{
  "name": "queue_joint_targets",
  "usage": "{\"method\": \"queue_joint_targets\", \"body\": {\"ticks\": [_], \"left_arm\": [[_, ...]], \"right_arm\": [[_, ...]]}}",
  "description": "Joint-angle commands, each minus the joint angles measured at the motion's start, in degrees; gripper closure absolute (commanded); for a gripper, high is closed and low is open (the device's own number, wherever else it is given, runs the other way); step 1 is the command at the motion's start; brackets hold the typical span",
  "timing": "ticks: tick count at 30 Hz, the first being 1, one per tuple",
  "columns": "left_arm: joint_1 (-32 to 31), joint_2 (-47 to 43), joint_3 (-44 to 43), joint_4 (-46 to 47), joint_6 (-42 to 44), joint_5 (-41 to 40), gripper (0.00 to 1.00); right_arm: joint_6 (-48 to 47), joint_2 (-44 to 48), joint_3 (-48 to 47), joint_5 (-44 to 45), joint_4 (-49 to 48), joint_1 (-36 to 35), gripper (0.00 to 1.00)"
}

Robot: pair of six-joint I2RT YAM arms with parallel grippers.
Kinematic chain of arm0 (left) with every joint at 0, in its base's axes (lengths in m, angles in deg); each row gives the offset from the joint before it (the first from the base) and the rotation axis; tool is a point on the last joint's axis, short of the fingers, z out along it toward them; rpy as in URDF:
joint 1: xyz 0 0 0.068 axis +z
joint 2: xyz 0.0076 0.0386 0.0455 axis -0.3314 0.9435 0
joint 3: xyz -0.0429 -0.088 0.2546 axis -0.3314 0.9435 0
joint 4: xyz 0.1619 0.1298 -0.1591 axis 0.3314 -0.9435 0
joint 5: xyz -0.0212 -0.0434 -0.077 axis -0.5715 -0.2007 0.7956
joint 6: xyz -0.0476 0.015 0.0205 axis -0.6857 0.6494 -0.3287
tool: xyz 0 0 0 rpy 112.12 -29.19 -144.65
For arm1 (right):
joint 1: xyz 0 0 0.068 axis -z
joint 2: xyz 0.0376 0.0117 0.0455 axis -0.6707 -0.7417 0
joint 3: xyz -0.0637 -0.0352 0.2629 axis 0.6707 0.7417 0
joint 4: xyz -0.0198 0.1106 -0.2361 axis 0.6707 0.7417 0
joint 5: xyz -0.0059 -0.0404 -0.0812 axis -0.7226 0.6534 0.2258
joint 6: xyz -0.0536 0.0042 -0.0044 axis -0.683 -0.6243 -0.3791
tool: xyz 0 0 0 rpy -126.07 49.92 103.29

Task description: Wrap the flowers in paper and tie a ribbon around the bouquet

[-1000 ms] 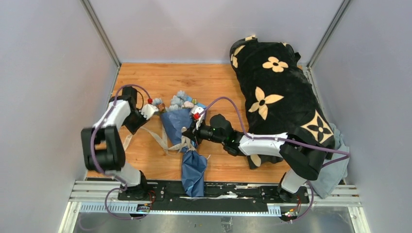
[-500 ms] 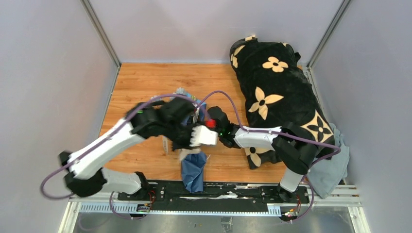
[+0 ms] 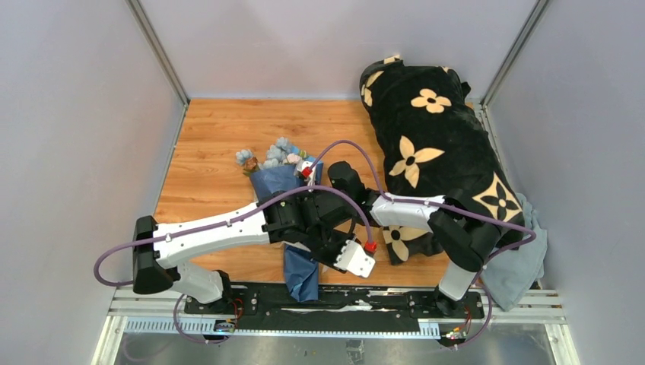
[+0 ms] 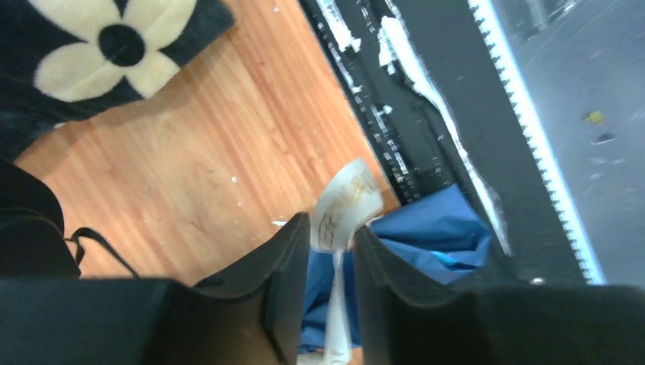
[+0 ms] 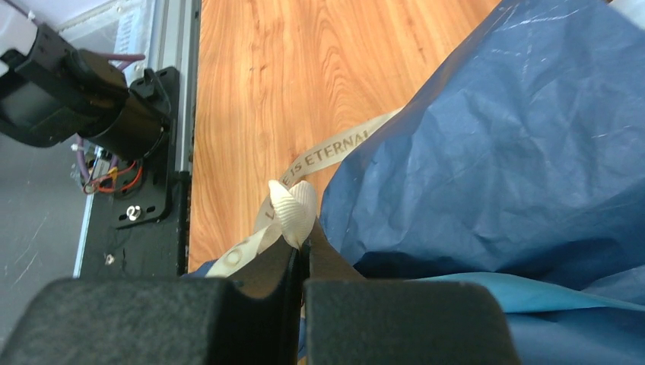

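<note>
From above, the bouquet [image 3: 275, 186] is lying on the wooden table [image 3: 220, 137] with its long axis running near to far. Its flowers [image 3: 280, 154] are pointing to the far side and its narrow navy tail toward the near edge. The left arm [image 3: 220, 232] is reaching rightward across the middle of the bundle, and the right arm [image 3: 411, 213] is reaching leftward to meet it. A black plush blanket [image 3: 433, 129] is lying at the far right. In the left wrist view, the left gripper [image 4: 332, 228] is standing with its jaws a little apart. The cream ribbon [image 4: 346, 205] is rising edge-on through the gap, with its end curling above the fingertips and blue paper [image 4: 433, 232] showing beyond, beside the black base rail [image 4: 426, 114]. In the right wrist view, the right gripper [image 5: 302, 242] is pinching a folded loop of the ribbon between closed jaws. The printed band is running away along the edge of the crinkled navy paper.
</note>
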Motion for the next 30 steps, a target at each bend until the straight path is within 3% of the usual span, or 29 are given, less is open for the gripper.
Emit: {"method": "queue_joint_targets", "body": {"ticks": [1,3,7,9,12,16,19,23,28,30], "left_arm": [[0.0,-6.1,5.4,11.4,0.8,-6.9,0.59],[0.0,-10.3,6.3,13.9,-1.4,-10.5,0.5],[1.6,-22.5,12.1,21.1,-8.4,-20.4,0.23],[5.1,-30.1,15.9,23.1,-16.6,-25.1,0.16],[13.1,-41.1,23.8,21.7,-23.4,-26.5,0.14],[26.6,-51.5,33.5,20.7,-25.0,-24.6,0.25],[33.1,-49.0,34.9,19.6,-27.9,-22.3,0.25],[40.4,-40.7,32.1,19.0,-32.6,-4.7,0.22],[42.2,-39.1,34.5,22.7,-27.3,12.3,0.18],[42.2,-37.5,35.3,24.0,-23.7,14.1,0.2]], "right_arm": [[-5.0,2.4,-0.9,-2.7,4.9,0.4,1.0],[-6.9,2.2,-2.1,-3.1,7.4,0.4,1.0],[-11.1,2.2,-4.4,-5.9,11.6,0.5,1.0],[-12.5,2.6,-4.5,-7.4,12.0,0.5,1.0],[-15.0,3.5,-4.6,-8.6,13.5,0.4,1.0],[-20.4,4.9,-4.6,-6.6,17.2,-0.5,1.0],[-24.0,4.3,-5.2,-7.0,18.0,-1.7,1.0],[-25.8,3.9,-6.2,-8.8,18.6,-1.9,1.0],[-26.4,4.4,-5.6,-8.4,17.1,-2.0,1.0],[-26.5,4.6,-5.5,-8.3,16.5,-2.3,1.0]]}}
